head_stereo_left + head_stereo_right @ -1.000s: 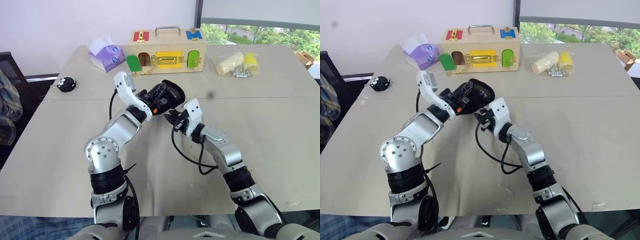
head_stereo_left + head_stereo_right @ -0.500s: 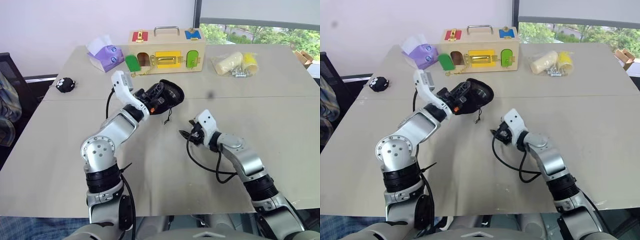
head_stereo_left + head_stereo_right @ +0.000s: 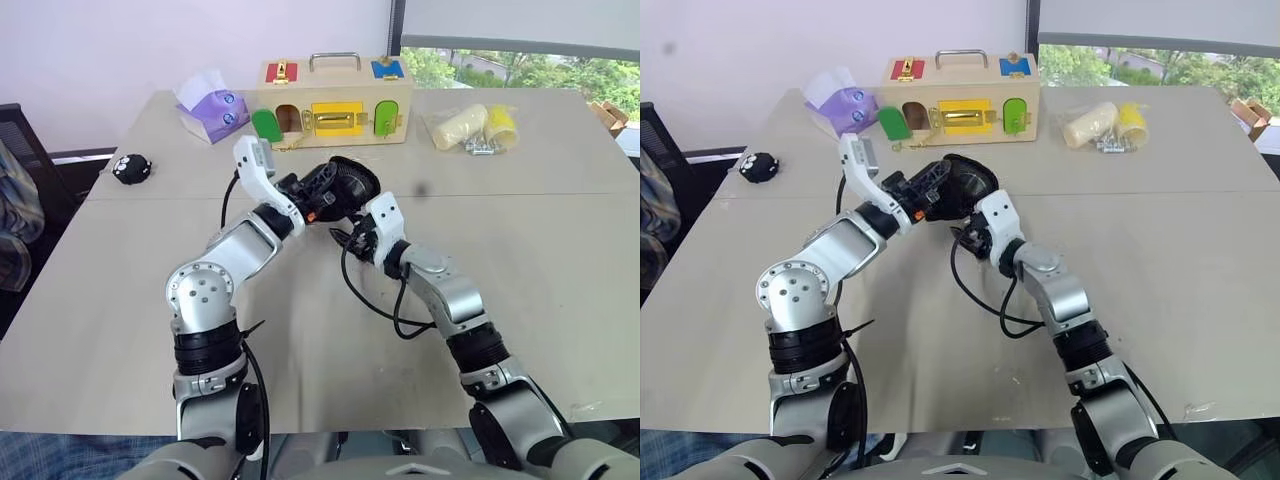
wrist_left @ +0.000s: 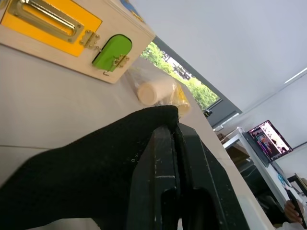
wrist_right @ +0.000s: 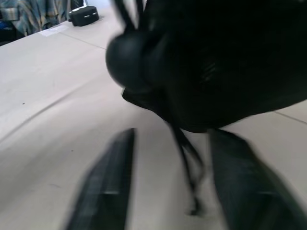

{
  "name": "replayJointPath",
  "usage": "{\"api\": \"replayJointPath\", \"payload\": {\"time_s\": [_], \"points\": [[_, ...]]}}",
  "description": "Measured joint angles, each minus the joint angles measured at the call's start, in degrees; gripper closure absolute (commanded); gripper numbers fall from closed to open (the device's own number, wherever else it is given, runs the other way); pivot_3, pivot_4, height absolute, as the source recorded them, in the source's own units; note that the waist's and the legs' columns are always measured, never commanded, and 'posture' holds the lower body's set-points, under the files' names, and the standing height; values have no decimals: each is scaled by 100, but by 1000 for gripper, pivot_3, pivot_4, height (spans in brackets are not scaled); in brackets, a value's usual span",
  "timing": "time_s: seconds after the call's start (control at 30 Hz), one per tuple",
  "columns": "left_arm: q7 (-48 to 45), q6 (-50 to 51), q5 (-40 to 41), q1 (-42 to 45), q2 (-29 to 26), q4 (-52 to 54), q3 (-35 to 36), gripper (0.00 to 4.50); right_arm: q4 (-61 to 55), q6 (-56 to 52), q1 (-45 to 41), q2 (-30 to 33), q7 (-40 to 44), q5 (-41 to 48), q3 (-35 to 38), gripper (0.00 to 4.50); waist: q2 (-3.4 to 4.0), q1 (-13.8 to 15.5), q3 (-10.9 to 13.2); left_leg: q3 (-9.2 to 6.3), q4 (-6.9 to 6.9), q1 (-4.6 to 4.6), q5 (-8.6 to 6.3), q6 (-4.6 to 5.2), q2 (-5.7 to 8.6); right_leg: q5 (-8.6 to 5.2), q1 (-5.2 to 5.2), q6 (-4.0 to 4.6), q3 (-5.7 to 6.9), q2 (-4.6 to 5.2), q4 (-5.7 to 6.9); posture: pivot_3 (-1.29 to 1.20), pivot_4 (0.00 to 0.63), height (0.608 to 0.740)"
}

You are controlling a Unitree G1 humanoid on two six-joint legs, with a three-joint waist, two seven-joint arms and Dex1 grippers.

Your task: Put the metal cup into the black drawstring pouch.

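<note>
Currently held above the table's [image 3: 560, 300] middle: black drawstring pouch [image 3: 345, 190], pinched at the rim in the clamped left gripper [image 3: 322, 195]. Metal cup unseen, presumably inside. Just beneath, right gripper [image 5: 168, 187] parted around the dangling cord [image 5: 184, 158]. Risk: tugging the cord askew, dragging fabric free, spilling contents.

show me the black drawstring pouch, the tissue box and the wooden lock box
black drawstring pouch [image 3: 348, 186], left eye view, its rounded body
tissue box [image 3: 215, 112], left eye view, purple side
wooden lock box [image 3: 335, 118], left eye view, yellow front panel
</note>
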State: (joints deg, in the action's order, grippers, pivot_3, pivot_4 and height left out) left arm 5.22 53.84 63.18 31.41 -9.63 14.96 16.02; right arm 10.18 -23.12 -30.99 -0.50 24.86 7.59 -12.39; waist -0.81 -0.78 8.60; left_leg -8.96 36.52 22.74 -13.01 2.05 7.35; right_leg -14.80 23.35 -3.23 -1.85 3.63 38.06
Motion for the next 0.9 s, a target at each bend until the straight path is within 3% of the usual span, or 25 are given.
{"api": "replayJointPath", "payload": {"time_s": [0.03, 0.07, 0.4, 0.57, 0.67, 0.8, 0.83, 0.9], "points": [[-14, -3, 0, 0, 2, -1, -34, 4500, -18, -1, 27, 15, -84, -50, 10, 4207, 0, 1, 0, 0, -1, 0, 0, 0, 0, 0, 1, 0, 0, 0, 1, 0, 150, 740], [-19, -4, -1, 0, 4, -5, -43, 4500, -22, -3, 47, 30, -118, -68, 19, 4439, 0, 0, 0, 0, -1, 0, 0, 0, 0, 0, 1, 0, -1, 0, 1, 0, 150, 740], [-42, -152, -15, -190, 161, -38, -87, 4500, -974, -238, 483, 1088, -411, -704, 19, 4439, 0, 3, 0, 7, -1, 1, 0, 0, 0, 1, 4, -2, -9, -1, 2, 0, 150, 740], [-246, -342, -242, -466, 164, -21, -270, 4500, -1390, 239, -294, 1901, -745, -1322, 365, 4439, -1, -2, 1, 37, -2, 3, 0, 0, -3, 4, 10, -6, -15, -6, 10, 0, 150, 740], [-776, -602, -235, -521, 165, 64, -309, 3546, -1593, 594, -914, 1956, -758, -1369, 445, 4500, -3, -16, 0, 47, -7, 3, 0, 0, -16, 4, 12, -6, -34, -14, 7, 0, 150, 740], [-1793, -685, -667, -662, -668, 600, -898, 1594, -1597, 848, -1297, 1903, -624, -1271, 441, 4500, -4, -3, 0, 60, -17, 5, 0, 0, -21, 4, 19, -5, -52, -19, -6, 0, 150, 740], [-1887, -754, -860, -663, -769, 634, -1030, 1299, -1597, 859, -1331, 1874, -594, -1249, 436, 4500, -4, 0, 0, 61, -17, 5, 0, 1, -21, 4, 19, -5, -53, -19, -8, 0, 150, 740], [-2259, -1126, -1495, -667, -1016, 640, -1437, 1299, -1597, 912, -1419, 1808, -452, -1174, 398, 4500, -4, 3, 1, 66, -17, 5, 0, 1, -21, 5, 20, -5, -53, -19, -8, 0, 150, 740]]}}
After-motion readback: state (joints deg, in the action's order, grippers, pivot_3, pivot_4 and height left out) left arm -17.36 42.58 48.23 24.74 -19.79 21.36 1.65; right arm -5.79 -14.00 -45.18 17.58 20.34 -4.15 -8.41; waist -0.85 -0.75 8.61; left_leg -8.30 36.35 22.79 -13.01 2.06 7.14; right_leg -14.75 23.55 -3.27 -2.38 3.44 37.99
